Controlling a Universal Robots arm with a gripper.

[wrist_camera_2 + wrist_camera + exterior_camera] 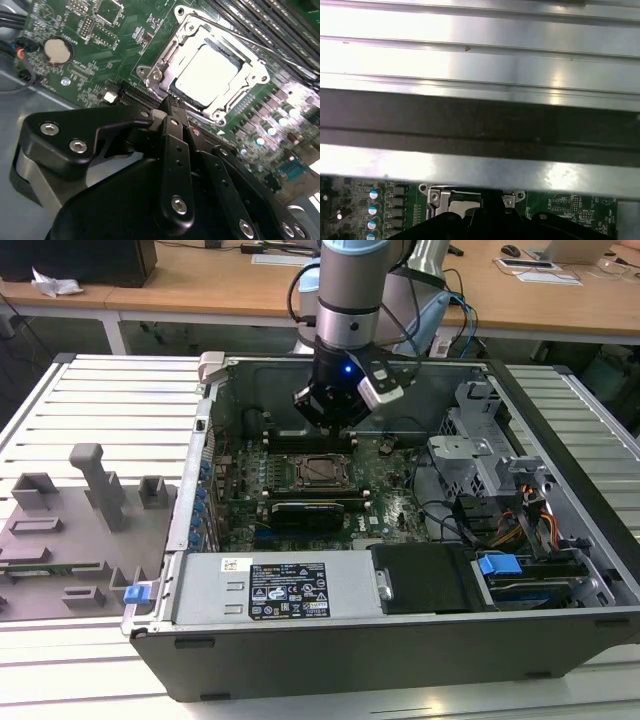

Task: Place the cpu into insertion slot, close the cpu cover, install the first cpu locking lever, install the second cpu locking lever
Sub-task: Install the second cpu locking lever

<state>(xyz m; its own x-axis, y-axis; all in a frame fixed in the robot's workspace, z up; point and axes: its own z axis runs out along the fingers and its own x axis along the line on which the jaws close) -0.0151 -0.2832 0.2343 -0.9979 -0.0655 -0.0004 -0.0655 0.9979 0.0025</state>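
The pale blue-and-grey robot arm hangs pretty much straight down, its black metal gripper pinched together with nothing in it.

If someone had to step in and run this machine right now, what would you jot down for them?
Gripper: fingers together, holding nothing, tip right at the edge of the insertion slot; in the exterior view it hangs just above the socket inside the open computer case.
The cpu: already seated in the slot, pale top showing.
The cpu cover: lies down around the chip, so it looks closed.
Locking levers: I cannot tell from these views whether either one is latched. Check them first.
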